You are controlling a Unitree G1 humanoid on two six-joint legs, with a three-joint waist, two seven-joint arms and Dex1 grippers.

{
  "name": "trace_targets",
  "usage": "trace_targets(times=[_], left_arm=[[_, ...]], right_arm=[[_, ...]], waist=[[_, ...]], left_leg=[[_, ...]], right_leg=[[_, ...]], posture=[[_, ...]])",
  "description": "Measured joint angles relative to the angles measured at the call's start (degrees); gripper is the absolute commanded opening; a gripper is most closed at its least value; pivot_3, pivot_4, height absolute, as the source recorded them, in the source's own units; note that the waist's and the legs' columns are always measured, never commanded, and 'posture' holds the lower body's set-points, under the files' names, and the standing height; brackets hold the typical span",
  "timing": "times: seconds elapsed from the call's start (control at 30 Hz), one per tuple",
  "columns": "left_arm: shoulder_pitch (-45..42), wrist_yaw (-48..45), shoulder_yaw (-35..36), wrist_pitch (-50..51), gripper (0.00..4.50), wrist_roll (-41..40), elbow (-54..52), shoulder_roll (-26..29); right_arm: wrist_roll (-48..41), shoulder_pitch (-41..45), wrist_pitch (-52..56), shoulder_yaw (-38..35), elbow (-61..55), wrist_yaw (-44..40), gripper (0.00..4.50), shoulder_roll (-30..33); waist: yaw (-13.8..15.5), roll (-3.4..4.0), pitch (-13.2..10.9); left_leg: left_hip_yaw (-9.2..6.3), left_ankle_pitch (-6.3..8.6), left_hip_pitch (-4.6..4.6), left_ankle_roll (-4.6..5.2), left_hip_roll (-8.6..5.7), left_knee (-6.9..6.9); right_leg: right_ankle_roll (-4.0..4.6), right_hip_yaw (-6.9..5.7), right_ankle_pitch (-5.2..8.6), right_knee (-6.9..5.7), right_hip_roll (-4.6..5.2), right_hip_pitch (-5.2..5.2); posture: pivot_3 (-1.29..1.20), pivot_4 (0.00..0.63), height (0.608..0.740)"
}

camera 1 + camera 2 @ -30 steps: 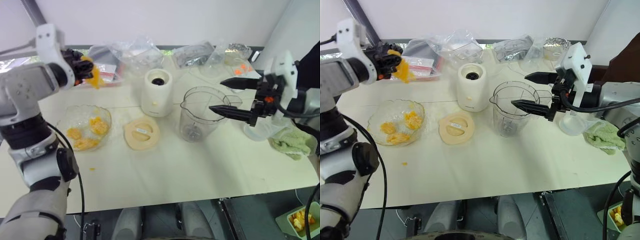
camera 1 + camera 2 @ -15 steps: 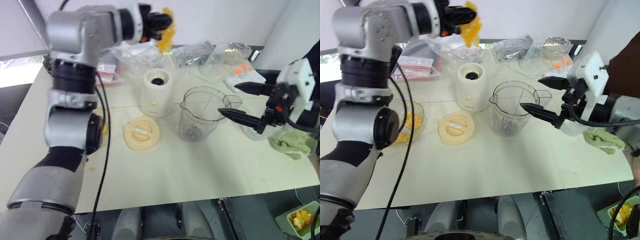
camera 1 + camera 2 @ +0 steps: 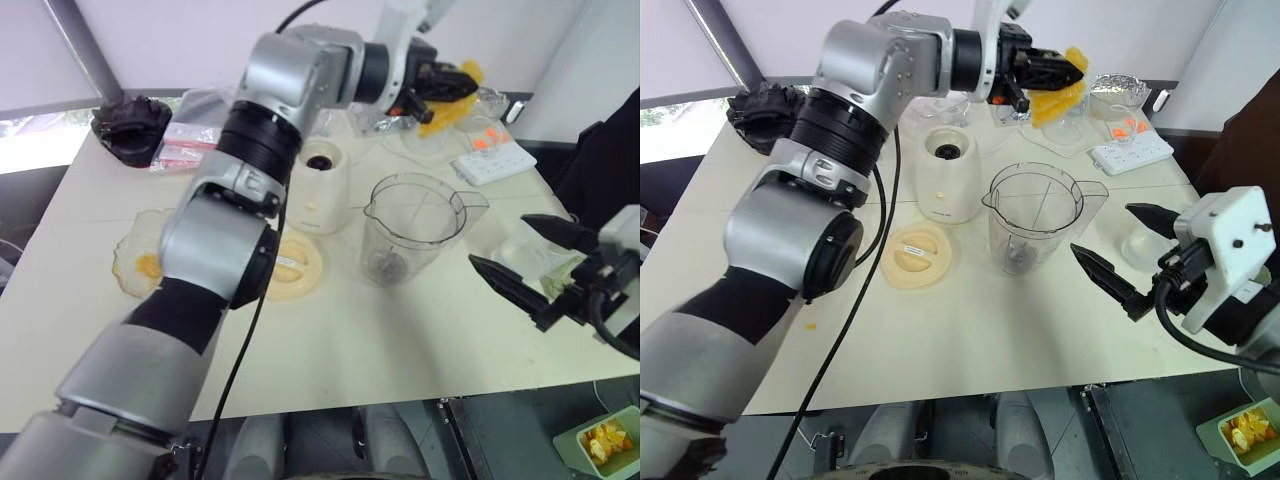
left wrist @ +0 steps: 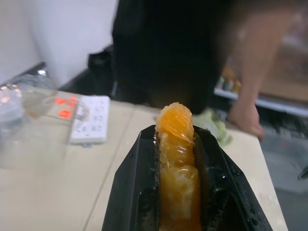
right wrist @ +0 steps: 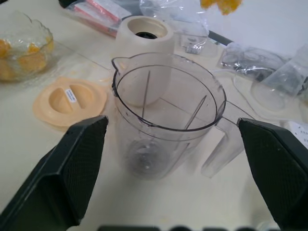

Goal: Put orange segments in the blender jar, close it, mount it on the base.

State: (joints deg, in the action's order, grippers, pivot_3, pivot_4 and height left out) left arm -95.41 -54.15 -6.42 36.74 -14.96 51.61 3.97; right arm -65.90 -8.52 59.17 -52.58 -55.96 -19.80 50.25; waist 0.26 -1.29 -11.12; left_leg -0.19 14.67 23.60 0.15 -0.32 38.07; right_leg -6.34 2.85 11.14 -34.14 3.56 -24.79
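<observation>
Pinching a clump of glossy, ribbed orange segments (image 4: 176, 144) between wet black jaws of the left gripper (image 3: 1055, 68), high above the desk's (image 3: 970, 350) far edge. Standing mid-desk, empty, blade at its bottom: one clear plastic blender jar (image 3: 1034, 228), spout and handle. Squat cream base (image 3: 948, 176) with black coupling just beside it. Flat round cream lid (image 3: 914, 257) nearer the front edge. More segments in a scalloped glass bowl (image 5: 21, 45). Right gripper (image 3: 1130, 255) spread wide, holding nothing, near the right edge.
</observation>
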Motion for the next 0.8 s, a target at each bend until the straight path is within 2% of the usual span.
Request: trace_targets(times=[0.17, 0.4, 0.5, 0.63, 0.7, 0.8], left_arm=[[4.31, -3.71, -4.76, 0.04, 0.86, 3.58, -1.07, -0.16], [10.49, -8.59, -9.84, 1.18, 0.86, 6.30, -6.43, 0.75], [12.16, -10.11, -11.02, 0.34, 1.68, 7.31, -8.03, 0.95], [13.64, -10.95, -12.01, -1.67, 3.72, 8.54, -7.83, 0.87], [13.64, -10.97, -12.01, -2.79, 4.49, 8.97, -7.58, 0.58], [13.65, -10.53, -11.98, -4.75, 4.49, 9.44, -6.99, 0.19]], right_arm=[[-3.36, -4.73, -2.82, -1.02, -1.35, 4.06, 4.50, -0.04], [-5.34, -7.16, -6.02, -1.05, -1.08, 6.18, 4.50, 2.31], [-5.94, -7.57, -7.11, -0.88, -0.82, 6.61, 4.50, 3.14], [-6.80, -8.12, -7.81, -0.82, -0.03, 7.26, 4.50, 4.33], [-7.19, -8.36, -8.43, -0.79, -0.04, 7.64, 4.50, 4.82], [-7.57, -9.39, -8.82, -0.79, -0.05, 8.04, 4.50, 4.85]], waist=[[0.08, 0.01, 0.01], [0.30, 0.00, 0.00], [0.43, 0.01, 0.01], [0.45, 0.00, 0.00], [0.46, 0.00, 0.00], [0.47, 0.00, 0.00]], left_leg=[[-0.01, 0.00, -0.04, 0.01, 0.04, 0.01], [-0.03, 0.01, 0.00, 0.03, 0.05, 0.01], [-0.04, 0.01, -0.01, 0.03, 0.04, 0.01], [-0.04, 0.01, 0.00, 0.03, 0.04, 0.06], [-0.04, 0.01, 0.00, 0.03, 0.04, 0.06], [-0.05, 0.01, 0.01, 0.04, 0.04, 0.06]], right_leg=[[0.02, 0.00, 0.00, -0.01, -0.01, 0.03], [0.02, 0.00, 0.01, 0.00, -0.01, 0.03], [0.02, 0.00, 0.01, 0.00, -0.01, 0.04], [0.02, 0.00, 0.01, 0.00, -0.01, 0.05], [0.02, 0.00, 0.01, 0.00, -0.01, 0.05], [0.01, 0.00, 0.01, 0.00, -0.01, 0.05]], posture=[[0.00, 0.150, 0.740], [0.00, 0.150, 0.740], [0.00, 0.150, 0.740], [0.00, 0.150, 0.740], [0.00, 0.150, 0.740], [0.00, 0.150, 0.740]])
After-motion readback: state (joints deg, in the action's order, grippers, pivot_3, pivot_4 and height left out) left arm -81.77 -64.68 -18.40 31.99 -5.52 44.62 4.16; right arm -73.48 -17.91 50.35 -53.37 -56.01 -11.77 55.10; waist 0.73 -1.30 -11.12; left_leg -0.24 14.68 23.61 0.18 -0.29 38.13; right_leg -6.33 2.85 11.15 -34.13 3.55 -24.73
